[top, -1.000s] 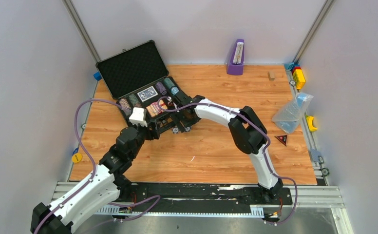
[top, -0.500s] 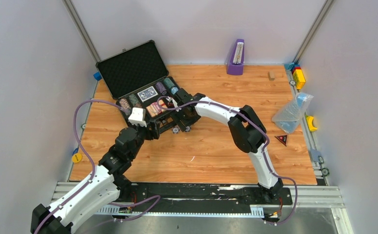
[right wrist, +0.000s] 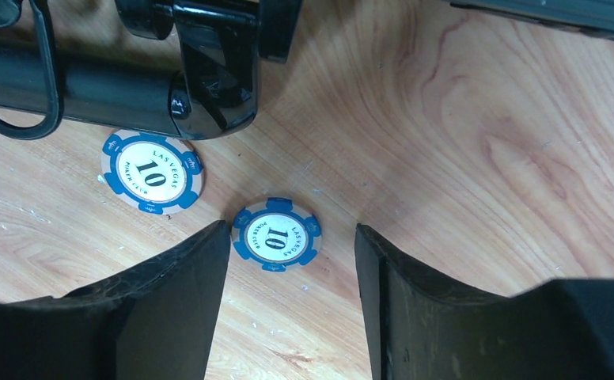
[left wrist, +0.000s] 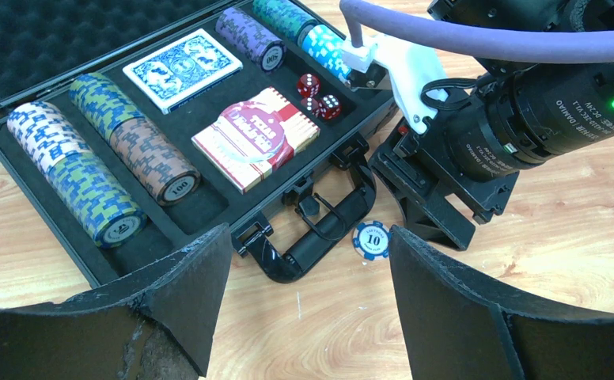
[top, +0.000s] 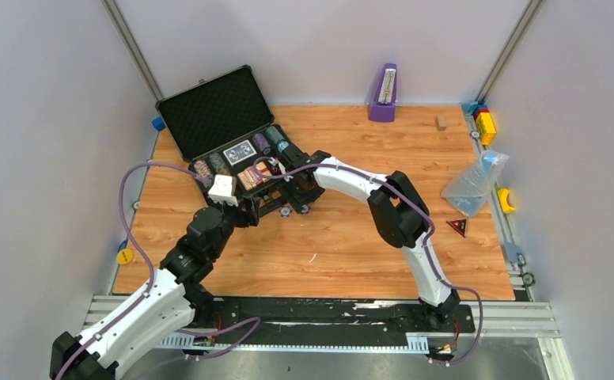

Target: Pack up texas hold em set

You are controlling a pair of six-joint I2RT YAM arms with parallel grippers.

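The dark grey briefcase [top: 213, 112] lies open at the back left, holding striped chip rolls [left wrist: 89, 183], two card decks [left wrist: 255, 138] and red dice [left wrist: 320, 103]. Its black handle [left wrist: 322, 236] faces front. Two loose blue "10" chips lie on the wood beside the handle [right wrist: 90, 93]: one [right wrist: 152, 172] next to it, one [right wrist: 277, 233] between my right fingertips, touching neither. My right gripper [right wrist: 292, 257] is open, low over the table. My left gripper [left wrist: 308, 261] is open and empty, just in front of the handle; one chip [left wrist: 371, 238] lies near its right finger.
A purple metronome [top: 383, 93] stands at the back. Coloured blocks [top: 484, 123], a plastic bag [top: 474, 184], a yellow piece [top: 506, 199] and a red triangle [top: 456, 226] sit along the right edge. A wooden block [top: 441, 123] lies back right.
My right arm has barely moved. The left arm has stayed where it was.
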